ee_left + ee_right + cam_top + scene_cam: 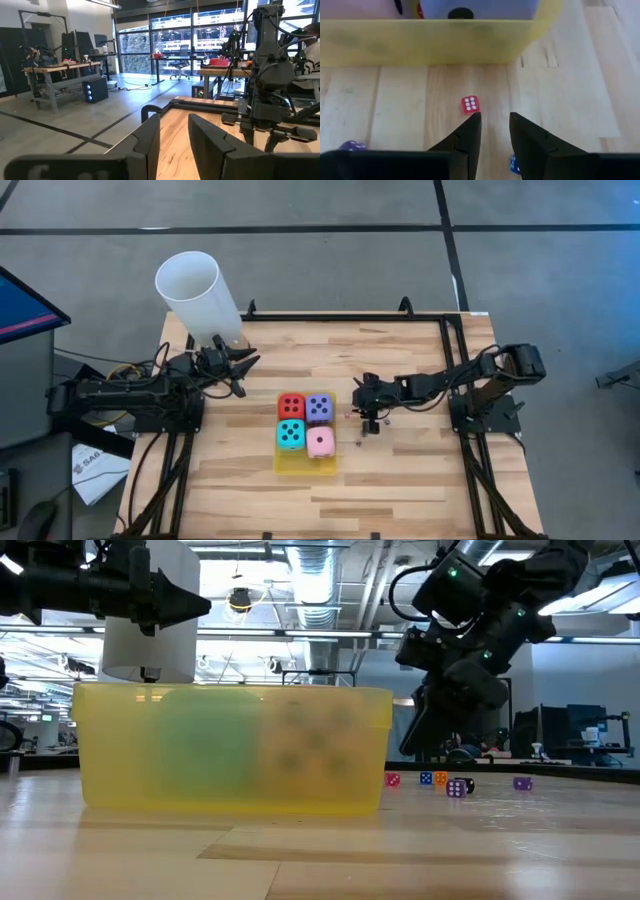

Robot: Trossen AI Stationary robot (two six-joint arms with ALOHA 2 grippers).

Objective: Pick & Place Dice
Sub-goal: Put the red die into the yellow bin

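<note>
Waiting at nine o'clock on the worktop (400, 480), the left gripper (243, 367) keeps its fingers narrowly parted, holding nothing. Four big dice fill the yellow tray (300, 467) at centre. At three o'clock, the right gripper (494, 120) hovers with fingers slightly apart and empty; the tiny red die (470, 104) lies just ahead of its tips, toward the tray, so this arm is nearer.

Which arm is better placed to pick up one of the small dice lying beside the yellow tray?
Right. The right gripper hangs over the small dice, one small red die just ahead of its fingertips. The left gripper is across the table near the white cup.
</note>
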